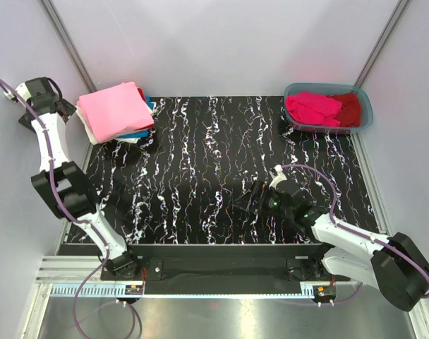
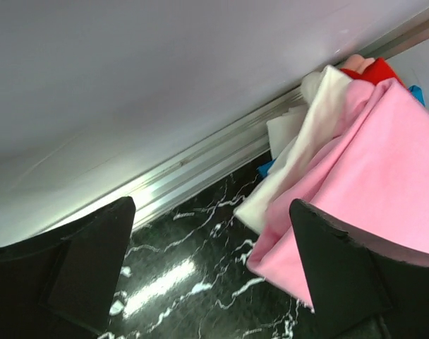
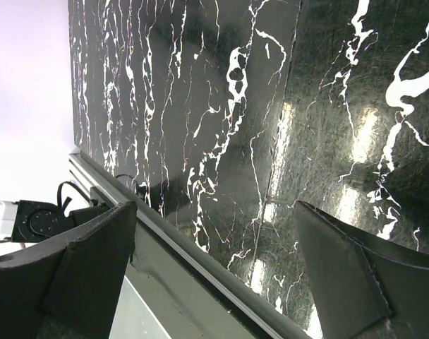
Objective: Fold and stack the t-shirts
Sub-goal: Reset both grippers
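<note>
A folded stack of t-shirts sits at the table's far left, with the light pink t-shirt on top and cream-white, blue and red edges under it. My left gripper hovers just left of the stack, open and empty. In the left wrist view the pink t-shirt, cream-white t-shirt, a red edge and a blue edge lie by the right finger of the left gripper. A magenta t-shirt and a dark red t-shirt lie crumpled in the tub. My right gripper is open and empty over the table's near middle; it also shows in the right wrist view.
The grey-blue plastic tub stands at the far right corner. The black marbled table mat spans the middle. White walls close in behind and on both sides. A metal rail runs along the left wall. The table's front edge is below the right gripper.
</note>
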Available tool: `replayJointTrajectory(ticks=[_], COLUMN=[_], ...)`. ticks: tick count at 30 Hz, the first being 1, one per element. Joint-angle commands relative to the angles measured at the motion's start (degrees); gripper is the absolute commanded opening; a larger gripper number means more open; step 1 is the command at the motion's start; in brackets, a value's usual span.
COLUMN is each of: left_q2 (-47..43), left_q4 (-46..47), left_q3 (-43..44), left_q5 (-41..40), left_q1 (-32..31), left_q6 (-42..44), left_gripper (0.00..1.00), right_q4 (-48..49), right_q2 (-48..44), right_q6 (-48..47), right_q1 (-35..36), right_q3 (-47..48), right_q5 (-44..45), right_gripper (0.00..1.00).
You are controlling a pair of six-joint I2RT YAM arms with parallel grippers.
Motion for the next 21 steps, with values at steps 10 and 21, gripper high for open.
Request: replayJointTrajectory(ticks=[10,21], left_q2=[-37.2,-63.5], left_q4=[11.5,10.6], left_q3=[-32.6,-50.5], left_q5=[7.2,9.6], left_q1=[-2.0,-18.8], left_q6=[-7.7,0.2], left_gripper=[0.99,0.99], right_q4=[1.9,-0.4], right_q2=[0.7,3.4], right_q6=[-0.1,0.3], right_q1=[-0.5,-0.5], right_q3=[0.7,2.3], right_q5=[-0.3,-0.2], right_gripper=[1.0,1.0])
